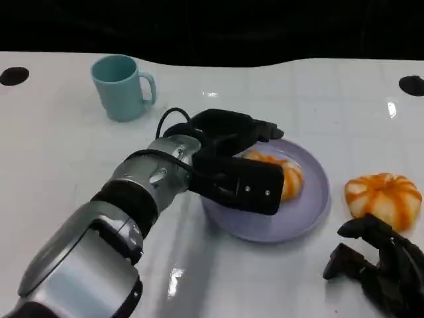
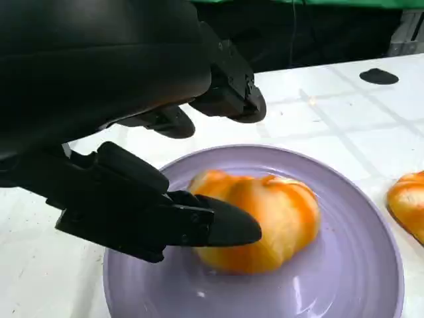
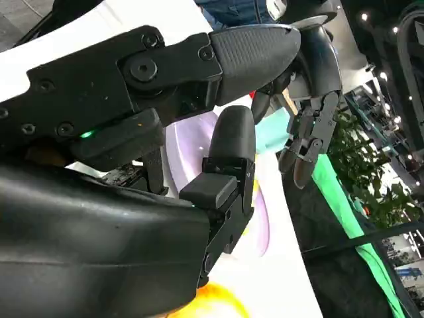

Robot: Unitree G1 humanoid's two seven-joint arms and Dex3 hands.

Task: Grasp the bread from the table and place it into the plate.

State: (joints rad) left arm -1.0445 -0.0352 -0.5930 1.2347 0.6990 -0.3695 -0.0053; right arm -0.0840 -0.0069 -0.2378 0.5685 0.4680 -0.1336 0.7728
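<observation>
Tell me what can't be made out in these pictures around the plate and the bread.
- Head view: the left hand covers part of the orange-striped bread roll on the round lilac plate; contact unclear.
- Left wrist view: whether the fingers touch that roll; the second bread roll is cut by the edge.
- Right wrist view: the right hand hides most of the plate.

Item count, head view unless noted:

- Bread: 2 pcs. 1 on the plate, frame centre (image 1: 286, 177); 1 on the table, right edge of frame (image 1: 383, 199).
- Plate (image 1: 311, 212): 1, purple, centre-right.
- Cup (image 1: 121, 86): 1, teal, upper left.
- Hands: 2. Left hand (image 1: 235, 165) at centre; right hand (image 1: 377, 262) at lower right.
- Dark round marks on the table: 2, upper left (image 1: 13, 75) and upper right (image 1: 412, 85); prob. holes or pads, resolution too low to confirm.
</observation>
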